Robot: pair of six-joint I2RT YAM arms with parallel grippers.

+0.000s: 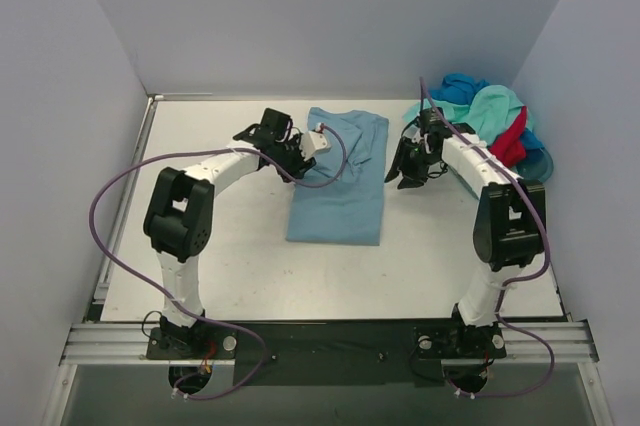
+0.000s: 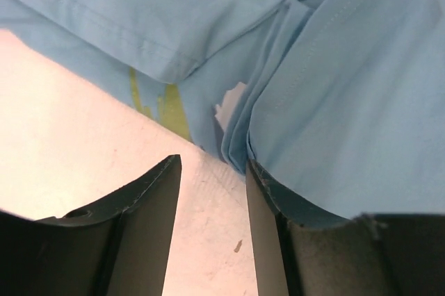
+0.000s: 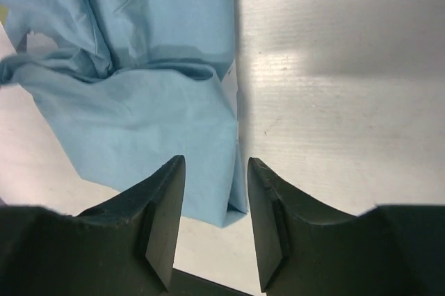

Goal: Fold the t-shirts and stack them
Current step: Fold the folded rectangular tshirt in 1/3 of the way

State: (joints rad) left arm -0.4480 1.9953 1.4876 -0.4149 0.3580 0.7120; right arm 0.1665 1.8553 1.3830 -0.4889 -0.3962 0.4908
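A light sky-blue t-shirt [image 1: 340,181] lies folded lengthwise in the middle of the table, with yellow-green and white print showing at its edge in the left wrist view. My left gripper [image 1: 312,146] sits at its upper left edge. It is open [image 2: 212,167] with bare table between the fingers, and a fold of the shirt [image 2: 348,67] drapes against the outside of the right finger. My right gripper [image 1: 405,176] is just right of the shirt. It stands open [image 3: 215,162] above the shirt's [image 3: 139,122] corner and holds nothing.
At the back right is a heap of more t-shirts: mint-green [image 1: 492,106], red [image 1: 512,141] and deeper blue [image 1: 460,84], with a teal tub rim [image 1: 543,161] beside it. Grey walls close in the table on three sides.
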